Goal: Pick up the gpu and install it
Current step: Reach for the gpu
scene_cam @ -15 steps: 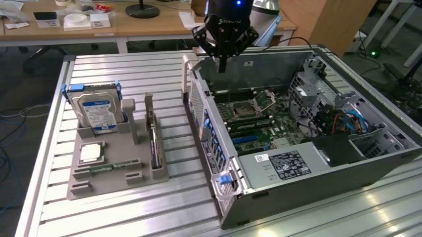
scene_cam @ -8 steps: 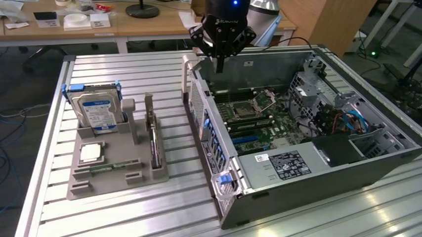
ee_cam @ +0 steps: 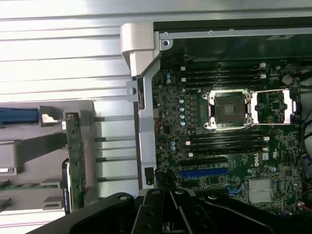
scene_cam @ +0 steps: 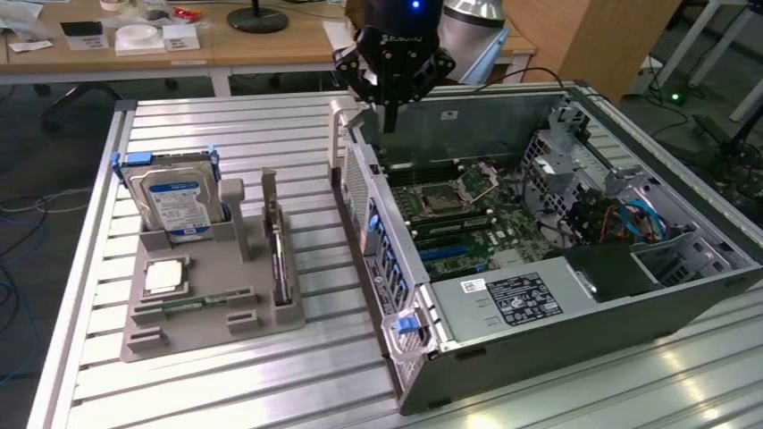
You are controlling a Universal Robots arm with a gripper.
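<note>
On the gray rack [scene_cam: 197, 335], one gpu [scene_cam: 279, 264] and one hard drive [scene_cam: 177, 204].

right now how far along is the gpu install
Done: nothing yet. The gpu stands on edge in the grey holder, which also holds the hard drive.
In hand: nothing. The pincer is shut and empty, above the rear wall of the open computer case.
Left: both the pickup and the install. The blue slot on the motherboard is bare.
</note>
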